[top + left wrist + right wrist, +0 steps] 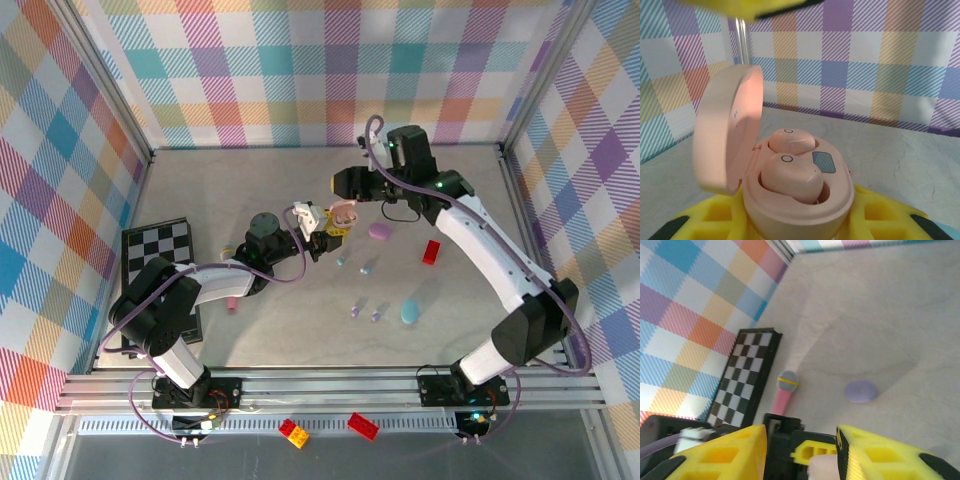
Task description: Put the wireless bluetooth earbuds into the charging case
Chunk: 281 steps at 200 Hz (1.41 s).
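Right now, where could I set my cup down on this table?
Bare: the far left corner between the checkerboard and the back wall, and the near edge in front of the teal case. Crowded: the middle, with the lavender case, red brick and scattered earbuds.

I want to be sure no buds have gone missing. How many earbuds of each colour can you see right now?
Pink earbuds: 2, both seated in the open pink charging case
Teal earbuds: 2, loose on the table
Lavender earbuds: 2, loose on the table
Total: 6
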Each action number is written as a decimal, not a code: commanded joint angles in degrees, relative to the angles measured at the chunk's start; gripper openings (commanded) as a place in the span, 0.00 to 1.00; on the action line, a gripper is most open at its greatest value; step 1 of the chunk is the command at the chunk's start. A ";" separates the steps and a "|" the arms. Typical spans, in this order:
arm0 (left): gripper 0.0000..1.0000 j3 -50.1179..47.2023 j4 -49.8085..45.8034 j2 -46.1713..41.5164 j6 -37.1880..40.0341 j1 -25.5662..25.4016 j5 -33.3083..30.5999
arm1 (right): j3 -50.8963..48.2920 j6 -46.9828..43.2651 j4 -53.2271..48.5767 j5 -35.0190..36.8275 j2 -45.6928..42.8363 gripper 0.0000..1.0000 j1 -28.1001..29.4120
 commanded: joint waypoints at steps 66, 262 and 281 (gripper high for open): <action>0.30 -1.42 3.43 -2.79 -0.26 -0.63 -0.96 | 0.25 -4.86 -9.81 0.23 -3.69 0.40 0.14; 0.31 -1.21 9.38 -4.17 -8.21 -0.83 2.75 | -28.14 33.24 35.62 -30.92 -7.26 0.39 -7.72; 0.31 -1.21 9.41 -4.11 -8.16 -0.83 2.84 | -29.09 34.23 37.23 -30.74 -7.19 0.31 -7.76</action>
